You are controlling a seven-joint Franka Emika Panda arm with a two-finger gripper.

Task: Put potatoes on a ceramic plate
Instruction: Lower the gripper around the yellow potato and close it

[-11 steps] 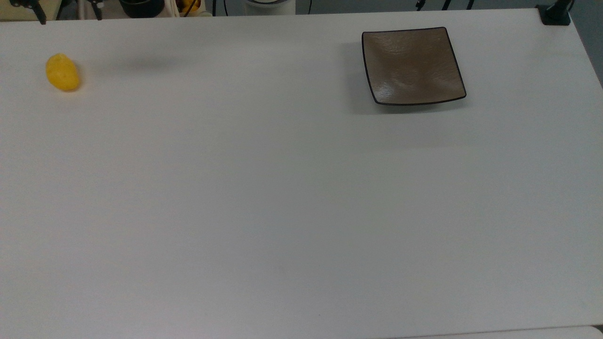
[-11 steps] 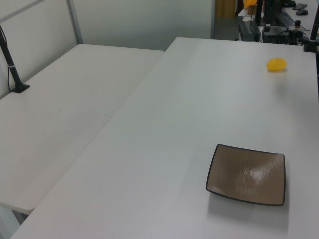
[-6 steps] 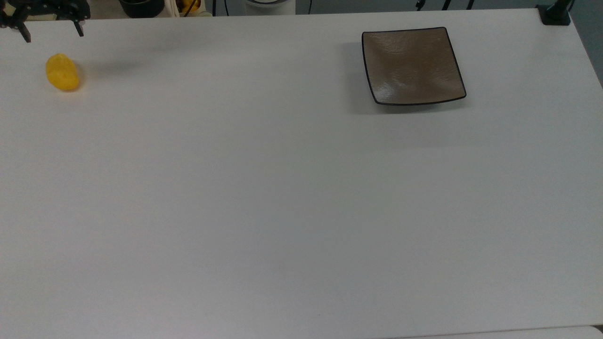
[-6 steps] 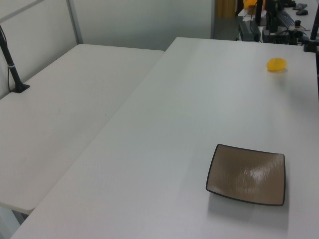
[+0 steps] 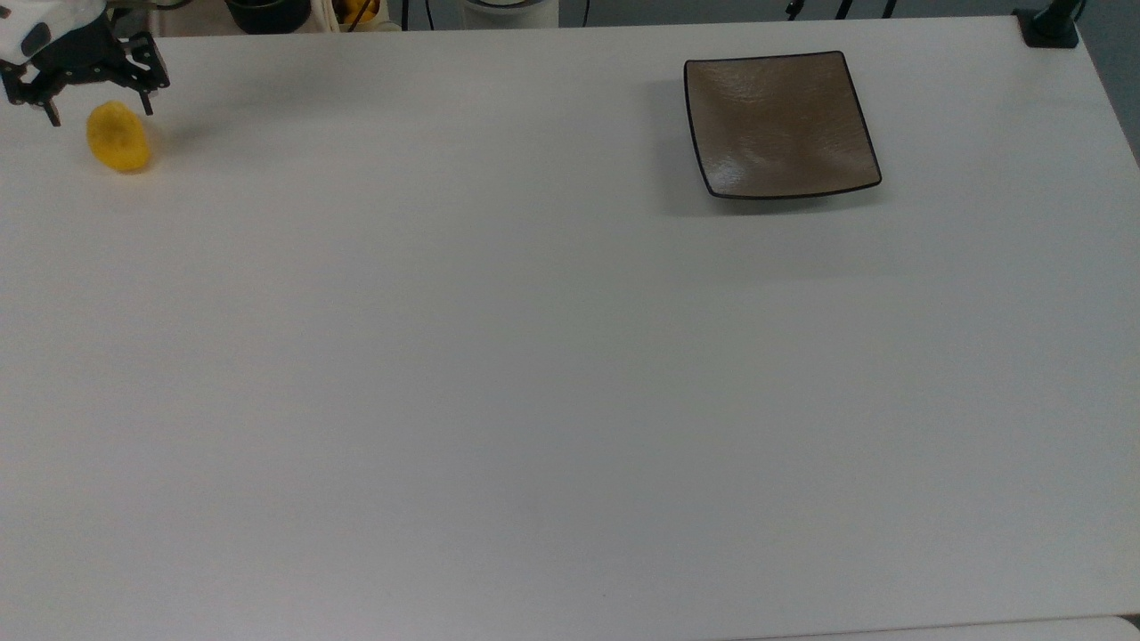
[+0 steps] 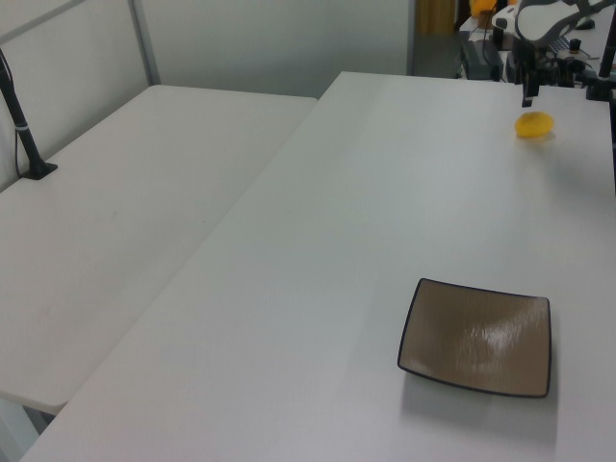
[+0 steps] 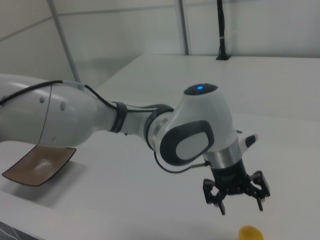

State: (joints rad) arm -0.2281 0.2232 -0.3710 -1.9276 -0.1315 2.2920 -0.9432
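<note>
The potato (image 5: 118, 136) is a small yellow oval lump lying on the white table at the top view's far left; it also shows as the potato (image 6: 534, 124) and the potato (image 7: 250, 233). My gripper (image 5: 98, 114) hangs just above it, open, with one black finger on each side of the potato's far end and nothing held. In the right view the gripper (image 7: 241, 207) is a little above the lump. The ceramic plate (image 5: 779, 125), a square glossy brown-grey dish with a dark rim, sits far to the top view's right, also seen as the ceramic plate (image 6: 477, 336).
The white table (image 5: 534, 356) stretches wide between potato and plate. A black clamp base (image 5: 1049, 27) stands at the top view's upper right corner. A second white table (image 6: 115, 212) with a black post (image 6: 24, 125) adjoins in the left view.
The gripper has come further into the top view from the upper left edge and dropped toward the potato, fingers still open. Potato and plate have not moved.
</note>
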